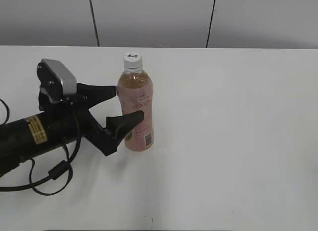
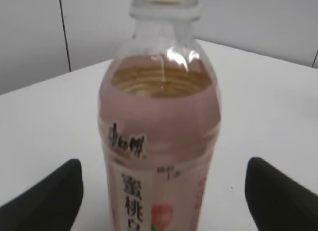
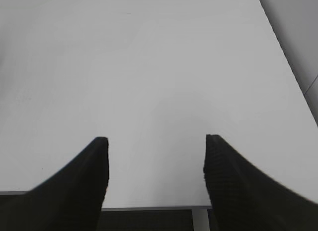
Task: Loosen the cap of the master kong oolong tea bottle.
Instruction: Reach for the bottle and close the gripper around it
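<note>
The master kong oolong tea bottle [image 1: 137,112] stands upright on the white table, amber tea showing above its pale pink label. Its white cap [image 1: 132,59] sits on top. My left gripper [image 1: 129,103] is open and straddles the bottle's body at label height, one finger behind it and one in front. In the left wrist view the bottle [image 2: 159,136] fills the middle, and both black fingers [image 2: 49,201] stand apart from it with table showing in the gaps. The cap is cut off at that view's top edge. My right gripper [image 3: 156,141] is open over bare table, holding nothing.
The white table [image 1: 233,131] stretches to the right of the bottle, with a grey panelled wall [image 1: 154,17] behind it. The left arm's black cable [image 1: 49,179] loops on the table at the front left. Under the right gripper lies the table edge [image 3: 149,207].
</note>
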